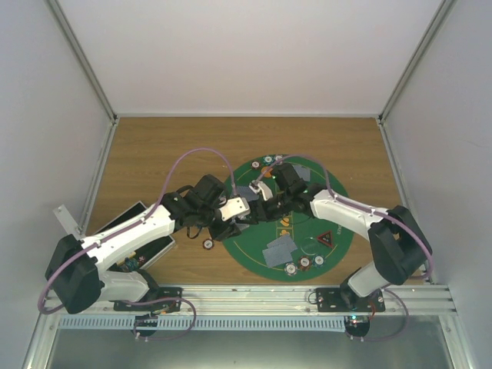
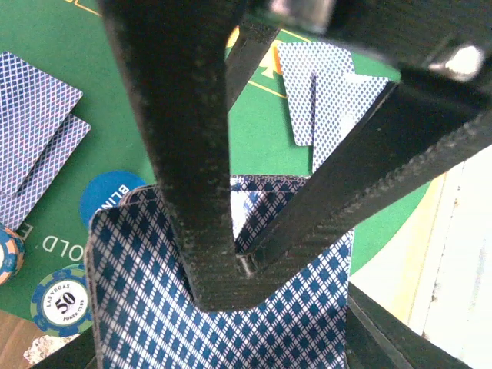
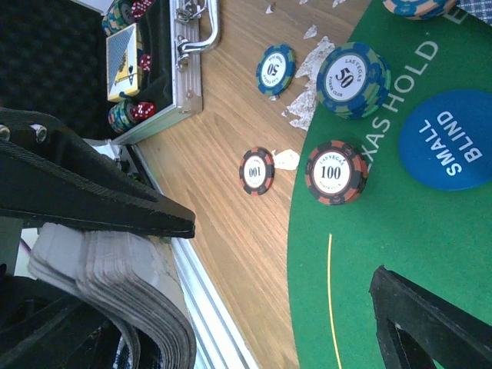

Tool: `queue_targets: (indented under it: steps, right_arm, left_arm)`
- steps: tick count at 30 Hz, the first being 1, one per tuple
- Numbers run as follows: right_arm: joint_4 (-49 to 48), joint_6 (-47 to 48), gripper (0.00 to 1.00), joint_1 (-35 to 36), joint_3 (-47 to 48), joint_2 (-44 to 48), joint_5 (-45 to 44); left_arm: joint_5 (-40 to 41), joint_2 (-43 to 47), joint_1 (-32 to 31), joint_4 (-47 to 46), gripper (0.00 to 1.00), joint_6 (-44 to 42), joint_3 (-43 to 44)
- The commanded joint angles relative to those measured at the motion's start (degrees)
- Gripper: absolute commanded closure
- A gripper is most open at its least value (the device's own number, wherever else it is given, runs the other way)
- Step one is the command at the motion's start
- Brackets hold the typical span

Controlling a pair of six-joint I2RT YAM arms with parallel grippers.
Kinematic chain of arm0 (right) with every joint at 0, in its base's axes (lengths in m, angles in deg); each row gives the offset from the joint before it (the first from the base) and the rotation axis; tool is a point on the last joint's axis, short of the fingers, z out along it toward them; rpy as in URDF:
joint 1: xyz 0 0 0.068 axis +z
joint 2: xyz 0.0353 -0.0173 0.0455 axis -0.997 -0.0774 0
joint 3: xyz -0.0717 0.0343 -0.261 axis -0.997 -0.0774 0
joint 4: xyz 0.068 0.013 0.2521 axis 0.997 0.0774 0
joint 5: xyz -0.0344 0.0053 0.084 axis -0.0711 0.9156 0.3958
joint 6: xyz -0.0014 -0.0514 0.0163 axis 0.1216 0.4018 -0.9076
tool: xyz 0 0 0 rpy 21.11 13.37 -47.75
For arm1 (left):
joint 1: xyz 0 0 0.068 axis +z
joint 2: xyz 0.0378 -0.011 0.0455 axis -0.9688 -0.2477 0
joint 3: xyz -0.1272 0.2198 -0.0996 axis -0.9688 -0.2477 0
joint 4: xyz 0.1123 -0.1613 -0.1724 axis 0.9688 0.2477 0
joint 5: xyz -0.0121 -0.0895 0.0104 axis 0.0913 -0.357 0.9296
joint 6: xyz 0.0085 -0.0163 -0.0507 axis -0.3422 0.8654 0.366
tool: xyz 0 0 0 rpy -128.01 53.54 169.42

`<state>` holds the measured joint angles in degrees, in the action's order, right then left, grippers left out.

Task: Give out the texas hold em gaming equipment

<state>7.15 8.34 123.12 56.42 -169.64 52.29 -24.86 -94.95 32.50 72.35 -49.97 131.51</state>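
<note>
The deck of playing cards (image 2: 154, 307) is clamped in the left gripper (image 2: 227, 342) over the green mat (image 2: 115, 100), while the right gripper (image 3: 282, 254) is held spread open.

The left pincer (image 2: 238, 269) pinches a blue-backed card stack (image 2: 146, 311) above the green mat (image 2: 123, 131)

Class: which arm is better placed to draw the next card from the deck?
Probably right: the right gripper is open beside the deck, while the left gripper is shut on it.
</note>
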Motion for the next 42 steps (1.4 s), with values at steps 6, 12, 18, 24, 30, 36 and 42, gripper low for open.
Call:
queue_targets:
  steps: [6, 12, 18, 24, 30, 36, 42]
  right_arm:
    - [2.27, 0.73, 0.14, -1.69, -2.62, 3.74, -3.54]
    - [3.16, 1.47, 0.18, -2.73, -2.88, 4.66, -2.92]
    - [1.75, 2.39, 0.42, -2.75, -1.42, 5.79, 2.58]
    - [2.94, 3.85, 0.62, -2.76, -0.37, 6.78, 5.39]
    - [3.58, 4.08, 0.88, -2.73, -0.15, 7.96, 5.75]
    - [7.59, 5.24, 0.99, -2.8, 1.26, 8.78, 2.31]
    - [13.13, 7.13, 0.99, -4.59, 2.04, 9.5, -2.53]
  left_arm:
    - [-0.81, 1.6, -0.44, -2.19, 0.47, 0.0, -0.17]
    - [-0.71, 1.69, -0.44, -2.16, 0.47, 0.01, -0.17]
    - [-0.59, 1.57, -0.44, -2.15, 0.47, 0.03, -0.09]
    - [-0.53, 1.53, -0.44, -2.18, 0.47, 0.05, -0.14]
    - [-0.36, 1.56, -0.44, -2.24, 0.47, 0.05, -0.17]
    - [0.03, 1.51, -0.44, -2.16, 0.47, -0.03, -0.17]
    - [0.39, 1.54, -0.44, -2.13, 0.47, -0.13, -0.26]
